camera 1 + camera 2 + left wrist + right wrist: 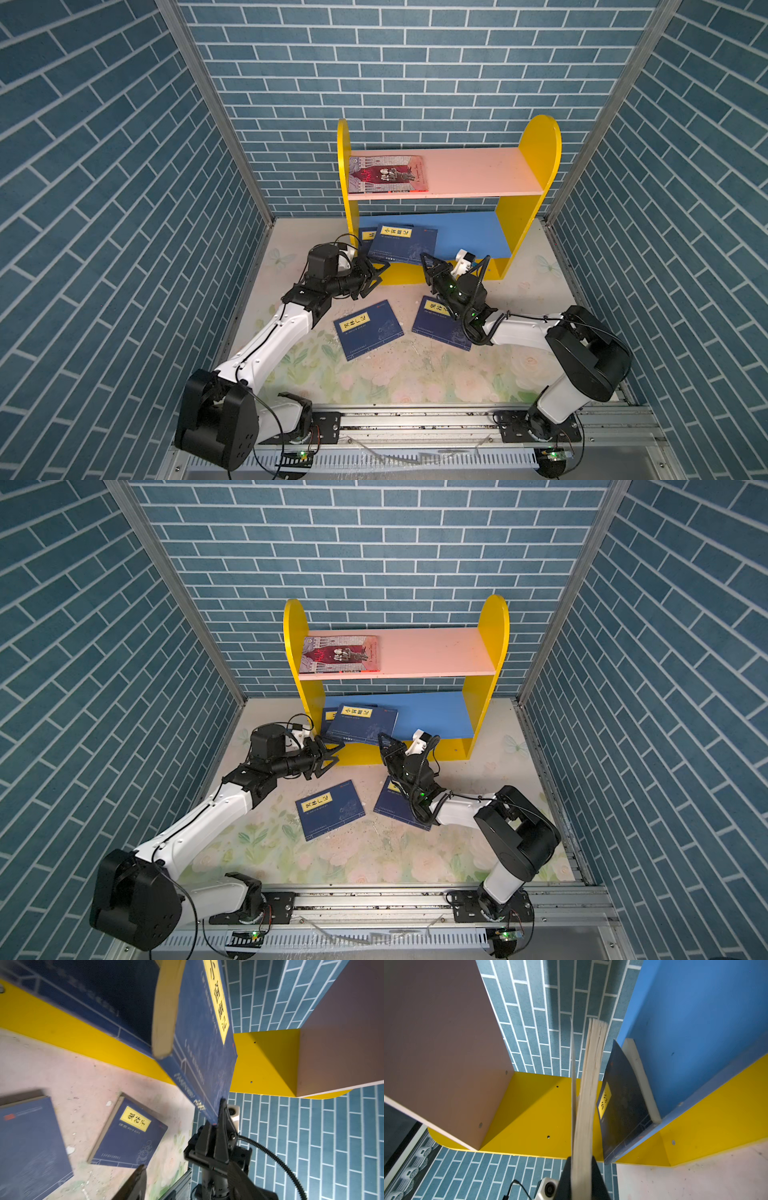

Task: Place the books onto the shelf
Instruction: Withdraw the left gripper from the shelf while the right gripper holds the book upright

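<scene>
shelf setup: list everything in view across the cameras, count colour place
shelf: 1, yellow sides, pink upper board, blue lower board; back of table
grey-red book: 1, flat on pink board, left end
navy books: 4, yellow labels; two on table, one lying on blue board, one tilted over it
table: 1, pale floral
walls: blue brick, three sides
left fingers: open, empty, before shelf's left end
right fingers: shut on tilted navy book

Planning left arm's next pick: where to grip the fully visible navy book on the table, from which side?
Probably the navy book's long edge facing the shelf, approached low from that side: it lies flat, cover up, so only an edge pinch works, and the open left gripper hovers nearest.
</scene>
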Available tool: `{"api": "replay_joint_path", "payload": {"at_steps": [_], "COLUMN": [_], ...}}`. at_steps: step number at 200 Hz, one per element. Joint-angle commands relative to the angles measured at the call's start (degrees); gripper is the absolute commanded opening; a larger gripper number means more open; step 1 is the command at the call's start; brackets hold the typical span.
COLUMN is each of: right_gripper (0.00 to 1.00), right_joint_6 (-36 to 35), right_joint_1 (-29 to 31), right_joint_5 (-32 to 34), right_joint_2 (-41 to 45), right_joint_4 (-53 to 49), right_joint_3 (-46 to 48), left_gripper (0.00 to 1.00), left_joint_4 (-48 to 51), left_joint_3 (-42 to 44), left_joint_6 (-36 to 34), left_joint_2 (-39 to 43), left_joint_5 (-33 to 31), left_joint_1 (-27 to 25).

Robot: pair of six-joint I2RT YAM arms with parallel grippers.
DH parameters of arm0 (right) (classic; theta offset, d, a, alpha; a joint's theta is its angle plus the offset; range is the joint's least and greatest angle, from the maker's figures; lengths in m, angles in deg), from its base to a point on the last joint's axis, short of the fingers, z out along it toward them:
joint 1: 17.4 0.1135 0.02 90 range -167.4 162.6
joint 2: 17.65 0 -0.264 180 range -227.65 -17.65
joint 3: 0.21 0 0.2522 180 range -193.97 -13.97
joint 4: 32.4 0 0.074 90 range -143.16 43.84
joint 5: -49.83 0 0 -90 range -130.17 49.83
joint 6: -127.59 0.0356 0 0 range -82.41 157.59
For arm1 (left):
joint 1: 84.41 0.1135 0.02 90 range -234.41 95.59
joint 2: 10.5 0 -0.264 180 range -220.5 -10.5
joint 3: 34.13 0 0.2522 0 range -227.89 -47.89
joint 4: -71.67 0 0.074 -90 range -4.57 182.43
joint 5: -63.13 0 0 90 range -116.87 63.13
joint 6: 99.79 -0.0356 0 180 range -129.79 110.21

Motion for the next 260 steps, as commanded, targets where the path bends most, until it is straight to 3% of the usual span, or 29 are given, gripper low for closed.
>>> {"api": "replay_joint_path", "payload": {"at_steps": [1,54,128,260], "right_gripper": [0.01,0.01,0.01,0.01], "right_joint_6": [-3.59,-10.38,-11.68,-7.42], "right_joint_1": [-1.70,-5.59,-8.39,-8.41], "right_joint_5": [-4.37,-15.74,-25.71,-22.81], "right_joint_2": [3.35,2.84,-7.13,-11.07], "right_joint_4": [-3.84,-16.07,-19.16,-14.75], "right_joint_3": [-2.65,-9.77,-19.38,-20.88], "left_gripper": [0.64,0.63,0.63,0.62], "left_joint_4": [14.28,21.66,14.37,11.14], "left_joint_3": [-3.26,-8.08,-11.87,-10.23], "left_joint_6": [-8.70,-13.21,-11.09,-8.45], "left_joint_2": [1.91,5.41,5.18,4.05], "left_joint_5": [1.59,6.22,10.74,12.27], "left_joint_1": [1.52,8.37,14.76,16.46]}}
